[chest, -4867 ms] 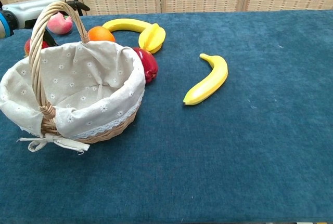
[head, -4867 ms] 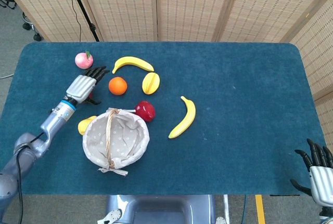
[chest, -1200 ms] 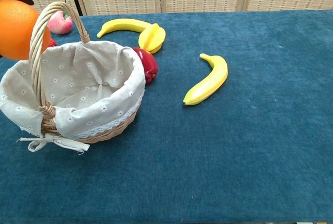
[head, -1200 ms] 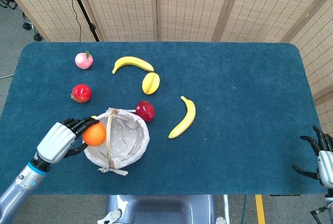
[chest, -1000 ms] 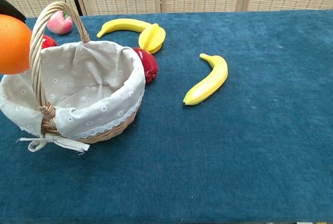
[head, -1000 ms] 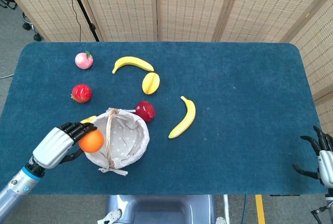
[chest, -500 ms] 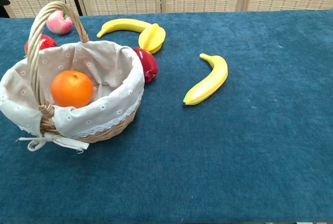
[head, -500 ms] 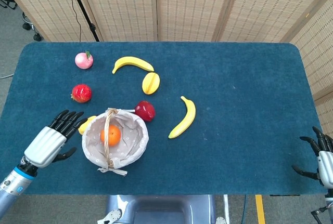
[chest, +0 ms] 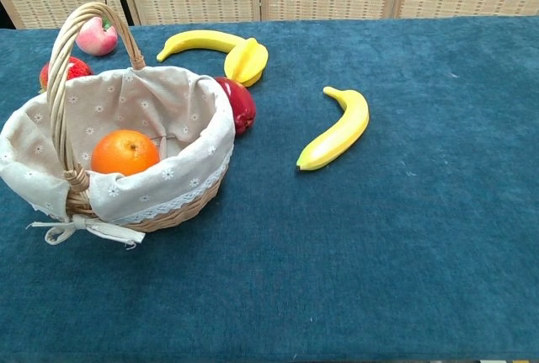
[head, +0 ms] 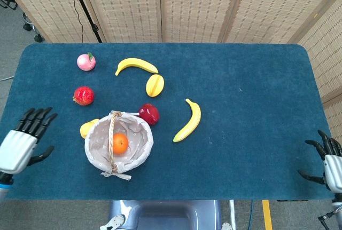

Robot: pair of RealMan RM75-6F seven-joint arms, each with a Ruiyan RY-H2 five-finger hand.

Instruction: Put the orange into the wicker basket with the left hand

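Observation:
The orange (head: 120, 143) (chest: 125, 152) lies inside the wicker basket (head: 133, 152) (chest: 198, 140), on its flowered cloth lining. My left hand (head: 22, 140) hovers at the table's left edge, well left of the basket, fingers spread and holding nothing. My right hand (head: 328, 165) sits at the far right front corner, fingers apart and empty. Neither hand appears in the chest view.
Around the basket lie a red apple (head: 149, 114), a strawberry-like red fruit (head: 83, 95), a peach (head: 85, 62), two bananas (head: 137, 65) (head: 189, 120), a yellow starfruit (head: 154, 85) and a yellow fruit (head: 87, 128) against the basket's left side.
My left hand carried the orange over the basket, let it go and drew back to the left edge. The orange rolled slightly and settled in the lining. The right hand stayed put.

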